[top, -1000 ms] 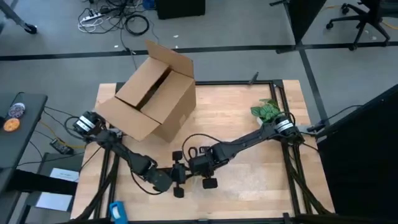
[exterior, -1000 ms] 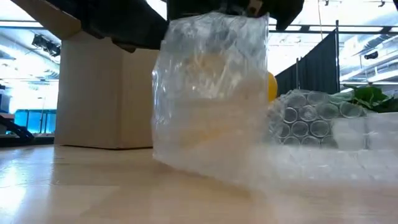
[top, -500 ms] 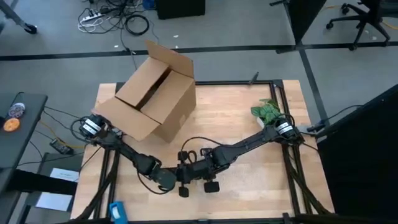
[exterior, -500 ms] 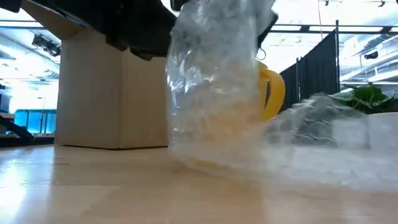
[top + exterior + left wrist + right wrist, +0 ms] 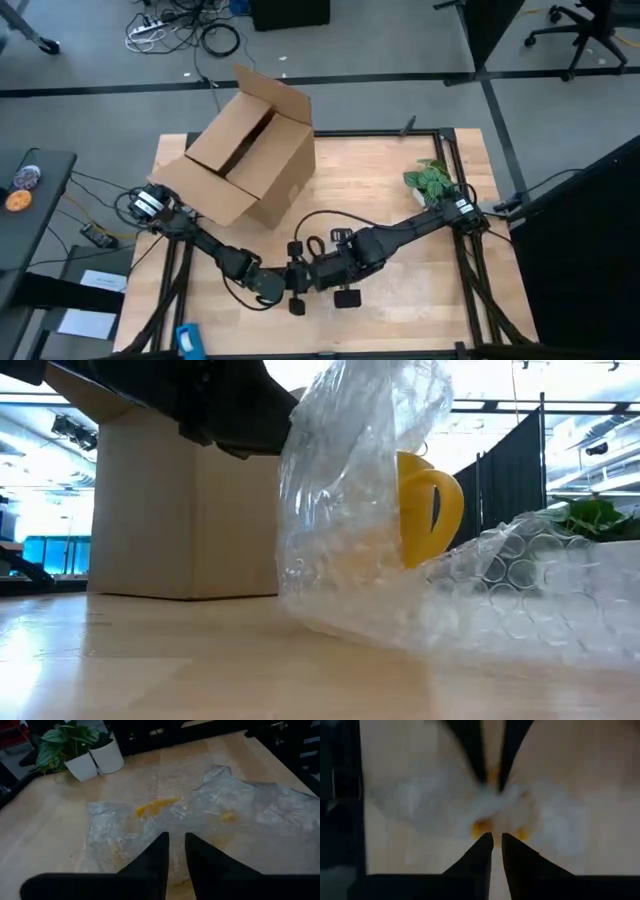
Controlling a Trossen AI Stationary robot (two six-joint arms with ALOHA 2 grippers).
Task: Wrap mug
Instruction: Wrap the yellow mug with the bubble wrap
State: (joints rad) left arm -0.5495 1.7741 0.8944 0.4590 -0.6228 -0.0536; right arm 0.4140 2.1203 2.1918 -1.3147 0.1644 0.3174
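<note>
Partly bubble-wrapped glossy yellow mug [image 5: 428, 505]

yellow-orange glossy mug [image 5: 425, 505] upright, handle exposed, body half-covered by crinkly clear bubble wrap [image 5: 360, 510] draped over it.

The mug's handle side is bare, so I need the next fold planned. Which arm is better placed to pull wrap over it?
Probably the right gripper: loose bubble wrap lies on its side, by the mug handle. The right gripper pinches the raised sheet.
</note>
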